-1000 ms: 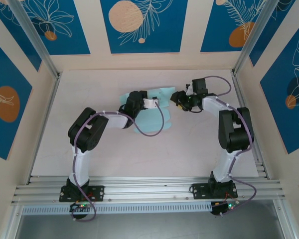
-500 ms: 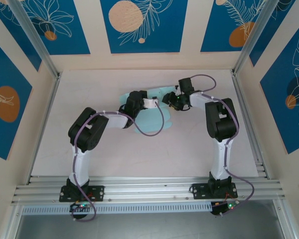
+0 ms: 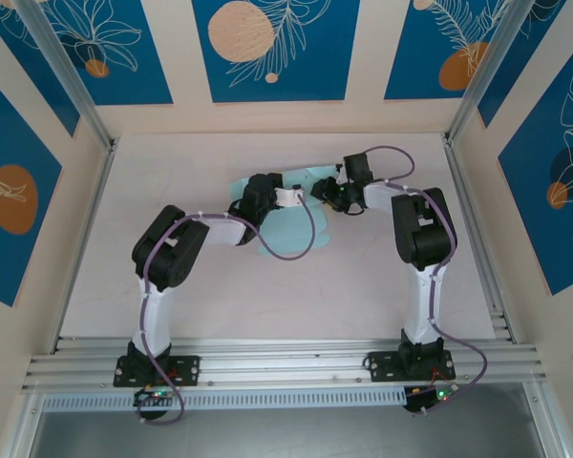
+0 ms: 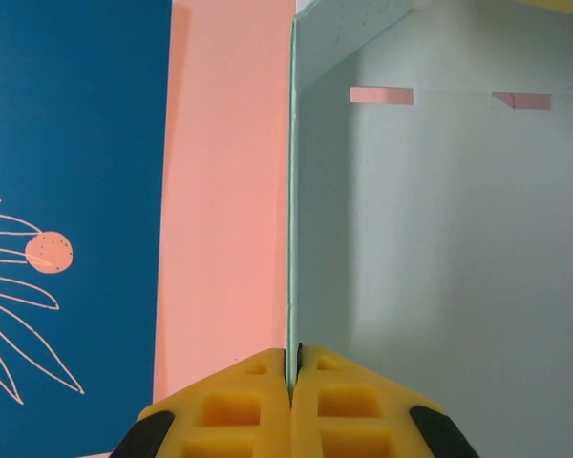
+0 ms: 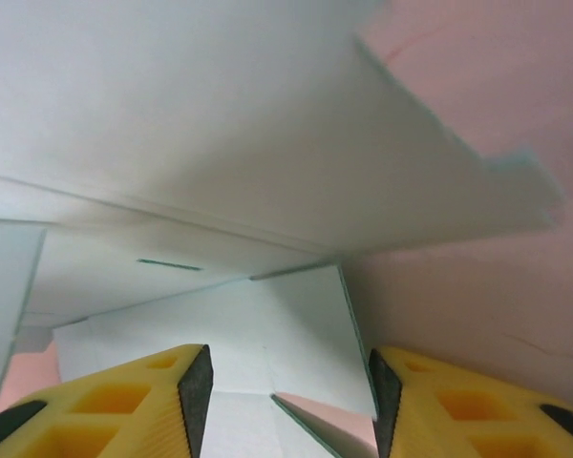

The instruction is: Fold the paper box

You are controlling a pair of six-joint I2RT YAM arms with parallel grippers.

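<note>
From above, the paper box (image 3: 279, 235) lies on the table (image 3: 363, 286), half-formed and largely hidden beneath both wrists. The left gripper (image 3: 304, 197) and right gripper (image 3: 325, 196) meet over it.

Left wrist camera: jaws pinch one raised wall of the box, its slots (image 4: 382, 94) unfilled.

Right wrist camera: fingers spread, empty, facing the box's loose flaps (image 5: 439, 181). Most folding seemingly remains.

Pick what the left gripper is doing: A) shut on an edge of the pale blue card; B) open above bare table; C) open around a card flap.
A: in the left wrist view the left gripper is closed tight on the thin edge of the paper box.
</note>
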